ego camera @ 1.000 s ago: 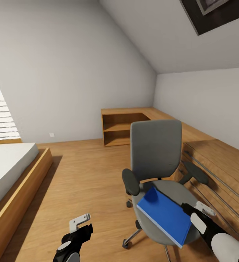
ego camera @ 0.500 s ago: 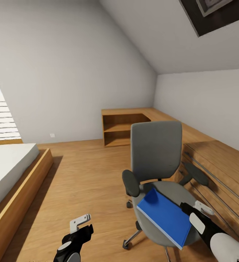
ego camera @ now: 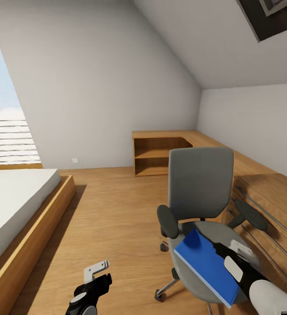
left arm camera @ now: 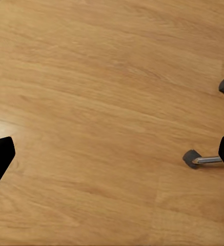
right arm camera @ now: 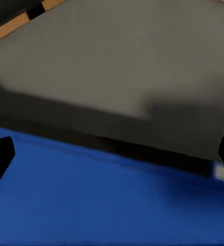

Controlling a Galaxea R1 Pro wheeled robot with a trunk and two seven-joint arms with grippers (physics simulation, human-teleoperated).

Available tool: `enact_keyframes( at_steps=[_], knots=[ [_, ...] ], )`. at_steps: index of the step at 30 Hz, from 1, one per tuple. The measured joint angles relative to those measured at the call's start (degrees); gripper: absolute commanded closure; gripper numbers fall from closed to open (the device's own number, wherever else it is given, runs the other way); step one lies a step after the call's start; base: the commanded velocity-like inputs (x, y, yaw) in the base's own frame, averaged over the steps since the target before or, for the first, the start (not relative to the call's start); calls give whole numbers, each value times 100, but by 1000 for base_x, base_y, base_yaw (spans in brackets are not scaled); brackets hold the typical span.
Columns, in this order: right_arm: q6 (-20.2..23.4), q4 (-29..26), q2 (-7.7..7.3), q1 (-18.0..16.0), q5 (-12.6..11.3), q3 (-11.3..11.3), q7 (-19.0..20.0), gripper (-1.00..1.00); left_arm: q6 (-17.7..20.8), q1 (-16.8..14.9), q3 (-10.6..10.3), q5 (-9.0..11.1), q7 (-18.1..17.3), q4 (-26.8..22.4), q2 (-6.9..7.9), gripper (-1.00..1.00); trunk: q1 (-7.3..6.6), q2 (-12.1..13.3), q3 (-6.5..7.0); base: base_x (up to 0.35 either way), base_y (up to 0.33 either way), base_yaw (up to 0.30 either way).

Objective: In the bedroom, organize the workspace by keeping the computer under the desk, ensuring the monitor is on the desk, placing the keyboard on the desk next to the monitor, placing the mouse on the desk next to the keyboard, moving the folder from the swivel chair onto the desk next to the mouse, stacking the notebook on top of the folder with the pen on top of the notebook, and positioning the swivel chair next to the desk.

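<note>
Folder point(ego camera: 207, 264): big, blue, thin and flat. It looks light and stiff, maybe slippery, so an edge is the best place to take hold. It lies tilted on the swivel chair point(ego camera: 200, 192) seat, long side running from 10 o'clock to 4 o'clock. The right gripper point(ego camera: 231, 256) is at its 3 o'clock edge, fingers wide apart, not yet closed on it. The left gripper point(ego camera: 96, 273) hangs spread and empty above the floor point(left arm camera: 112, 102).
</note>
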Motion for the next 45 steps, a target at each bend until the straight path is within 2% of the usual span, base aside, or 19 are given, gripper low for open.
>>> enact_keyframes(
  at_steps=[3,5,9,16,37,45],
  knots=[
    [-6,-1,81,0,300,-3,1,-100,-4,0,-1,0,-1,4,0,-100,0,0,0,2,0,10],
    [-40,0,122,0,407,-4,-1,-100,-6,0,-1,-4,-1,5,0,-100,0,0,0,50,0,4],
    [-143,3,183,1,501,-4,-3,-100,-8,0,-1,-8,0,6,0,-100,-2,0,0,192,0,2],
    [-183,5,198,1,611,-6,-3,-100,-9,0,-1,-12,0,6,0,-100,-1,0,0,178,0,0],
    [-187,4,211,1,646,-1,155,-100,-9,0,-1,-16,0,6,0,-100,0,0,0,90,0,0],
    [-188,6,321,0,654,-5,132,-100,-9,1,1,-17,0,4,0,-100,0,0,0,1,0,101]
  ],
)
